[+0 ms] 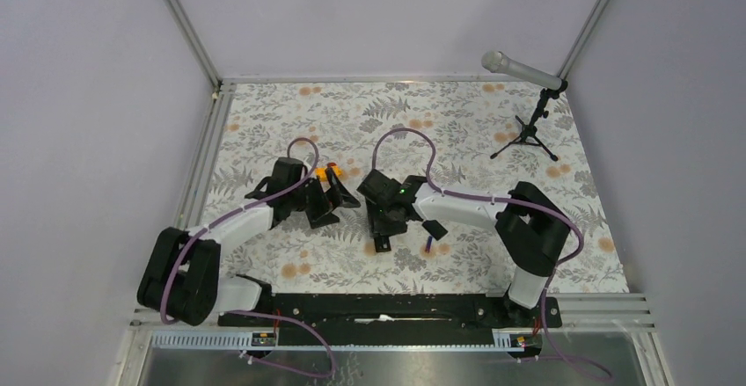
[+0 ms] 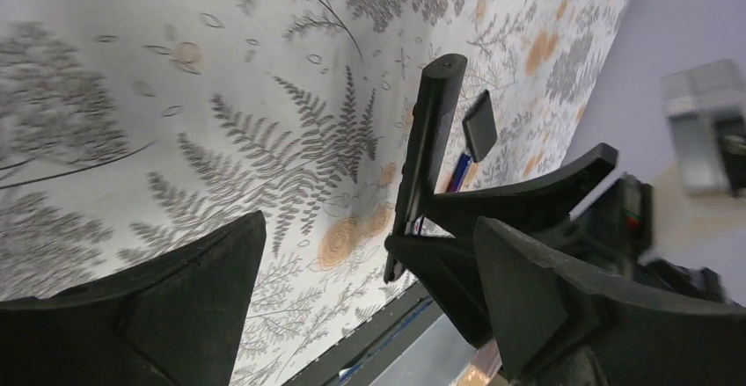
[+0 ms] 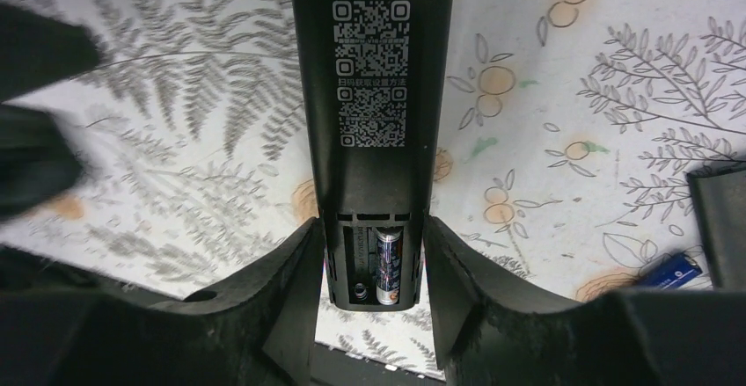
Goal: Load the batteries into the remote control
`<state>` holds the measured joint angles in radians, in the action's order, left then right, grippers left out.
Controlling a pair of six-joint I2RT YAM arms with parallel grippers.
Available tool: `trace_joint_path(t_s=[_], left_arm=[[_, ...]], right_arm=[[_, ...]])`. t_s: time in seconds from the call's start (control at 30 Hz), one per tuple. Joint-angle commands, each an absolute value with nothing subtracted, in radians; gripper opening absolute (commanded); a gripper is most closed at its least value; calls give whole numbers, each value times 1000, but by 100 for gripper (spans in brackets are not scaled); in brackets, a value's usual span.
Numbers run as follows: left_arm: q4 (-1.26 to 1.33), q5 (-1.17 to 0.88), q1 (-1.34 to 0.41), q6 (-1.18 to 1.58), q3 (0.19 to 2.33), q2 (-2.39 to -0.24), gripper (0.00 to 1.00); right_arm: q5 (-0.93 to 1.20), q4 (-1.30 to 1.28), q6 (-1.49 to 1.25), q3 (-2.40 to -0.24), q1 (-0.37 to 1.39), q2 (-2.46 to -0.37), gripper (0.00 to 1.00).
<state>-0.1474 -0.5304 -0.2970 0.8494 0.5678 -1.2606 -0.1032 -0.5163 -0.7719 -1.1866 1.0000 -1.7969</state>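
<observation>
One slim, flat black remote control (image 3: 373, 96)

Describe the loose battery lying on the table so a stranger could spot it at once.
Start at the right gripper, shut on the black remote control mid-table. Just right of it a small flat black cover lies on the fern-patterned table, the battery beside it. It is a tiny purplish-blue cylinder, lying bare, whereas the other battery sits inside the remote.
</observation>
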Motion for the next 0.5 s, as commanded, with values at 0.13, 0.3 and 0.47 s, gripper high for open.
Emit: trace_joint_path(t_s=[0.13,0.3,0.47], left_arm=[[75,-587,-420,935,652,-1429,89],[195,-615,-454,995,644,-1476,65],[249,-641,-454,1000,630,-1488,43]], right_arm=[[41,-372,-738,-1141,966,-1687,35],[127,-334,-742,-1142,940,-1685,36],[201,-322,-742,-1152,919,-1684,36]])
